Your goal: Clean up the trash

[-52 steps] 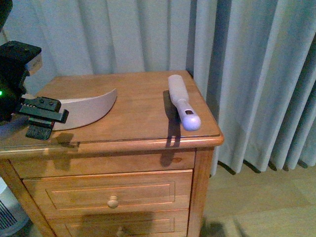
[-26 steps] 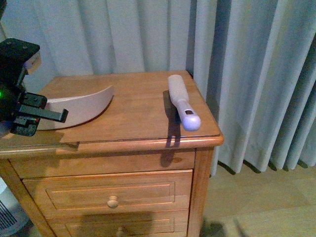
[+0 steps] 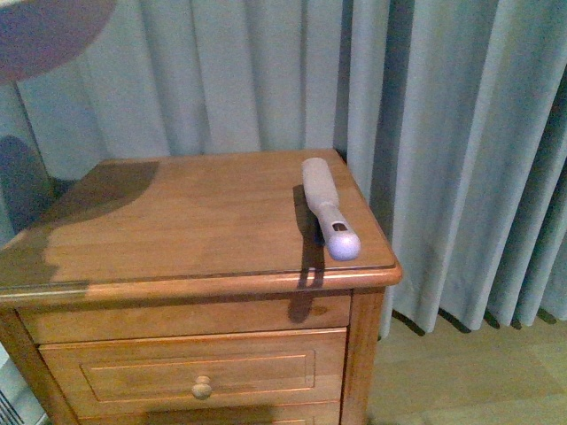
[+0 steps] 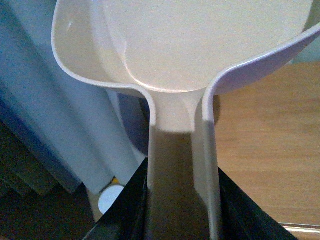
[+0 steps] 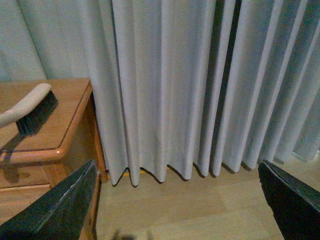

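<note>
The pink dustpan [image 4: 200, 45] fills the left wrist view, its pan empty as far as I can see. My left gripper [image 4: 182, 200] is shut on its handle and holds it in the air beside the wooden nightstand [image 4: 270, 140]. In the front view only a blurred pink part of the dustpan [image 3: 44, 31] shows at the top left corner, casting a shadow on the nightstand top [image 3: 177, 221]. The brush [image 3: 326, 205] lies on the right part of the top; it also shows in the right wrist view [image 5: 30, 110]. My right gripper [image 5: 180, 200] is open and empty, over the floor right of the nightstand. No trash is in view.
Grey curtains [image 3: 443, 133] hang behind and to the right of the nightstand. The wooden floor [image 5: 190, 205] lies under my right gripper. The nightstand's drawers [image 3: 202, 376] face me. A small white round thing [image 4: 111, 199] lies low beside the nightstand.
The dustpan has been lifted off the nightstand top and now hangs high at the top left of the front view. My left gripper has left that view. The brush has not moved.
</note>
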`<state>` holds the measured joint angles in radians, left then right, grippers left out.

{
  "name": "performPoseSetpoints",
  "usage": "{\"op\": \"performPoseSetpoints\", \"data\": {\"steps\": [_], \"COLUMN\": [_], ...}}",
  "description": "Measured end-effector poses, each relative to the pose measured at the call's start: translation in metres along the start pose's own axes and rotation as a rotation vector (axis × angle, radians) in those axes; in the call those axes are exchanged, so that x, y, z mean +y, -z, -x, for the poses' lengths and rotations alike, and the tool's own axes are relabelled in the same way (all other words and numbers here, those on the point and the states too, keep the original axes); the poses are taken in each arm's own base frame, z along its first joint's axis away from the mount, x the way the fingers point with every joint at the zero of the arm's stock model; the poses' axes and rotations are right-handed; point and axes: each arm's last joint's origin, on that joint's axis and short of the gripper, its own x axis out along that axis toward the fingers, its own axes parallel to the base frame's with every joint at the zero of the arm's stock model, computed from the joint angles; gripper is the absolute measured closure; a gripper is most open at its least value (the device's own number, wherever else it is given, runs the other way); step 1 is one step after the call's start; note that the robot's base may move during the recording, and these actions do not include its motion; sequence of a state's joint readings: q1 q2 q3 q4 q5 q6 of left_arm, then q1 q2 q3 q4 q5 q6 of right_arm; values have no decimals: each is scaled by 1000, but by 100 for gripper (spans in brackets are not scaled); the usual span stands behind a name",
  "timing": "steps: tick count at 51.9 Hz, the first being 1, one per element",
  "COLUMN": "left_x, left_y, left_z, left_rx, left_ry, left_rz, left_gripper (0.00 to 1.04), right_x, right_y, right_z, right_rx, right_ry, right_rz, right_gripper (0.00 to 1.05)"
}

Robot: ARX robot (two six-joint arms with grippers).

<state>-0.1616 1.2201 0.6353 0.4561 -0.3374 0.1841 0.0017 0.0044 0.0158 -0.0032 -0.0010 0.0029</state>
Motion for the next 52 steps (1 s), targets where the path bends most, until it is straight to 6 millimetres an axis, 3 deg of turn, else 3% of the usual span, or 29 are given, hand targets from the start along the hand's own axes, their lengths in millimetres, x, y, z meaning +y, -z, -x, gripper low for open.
{"op": "performPoseSetpoints", "data": {"steps": [17, 26, 36, 40, 44, 52], "left_x": [37, 58, 59, 59, 59, 59], "left_y": [9, 23, 38, 40, 40, 40], "left_z": [100, 150, 148, 148, 148, 148], "left_rx": [-272, -409, -420, -416, -419, -419], "left_ry": [-27, -28, 18, 13, 15, 15], "left_rz": [5, 74, 143, 157, 162, 166], "left_gripper": [77, 77, 77, 77, 77, 77], "right_x": [0, 0, 0, 3, 10, 37], "right_y": [0, 0, 0, 4, 3, -33], "right_z": [0, 0, 0, -3, -9, -45], "right_rx": [0, 0, 5, 164, 228, 280], "right_ry": [0, 0, 3, 140, 127, -2], "right_rz": [0, 0, 3, 114, 164, 165], "right_gripper": [7, 7, 7, 7, 7, 7]}}
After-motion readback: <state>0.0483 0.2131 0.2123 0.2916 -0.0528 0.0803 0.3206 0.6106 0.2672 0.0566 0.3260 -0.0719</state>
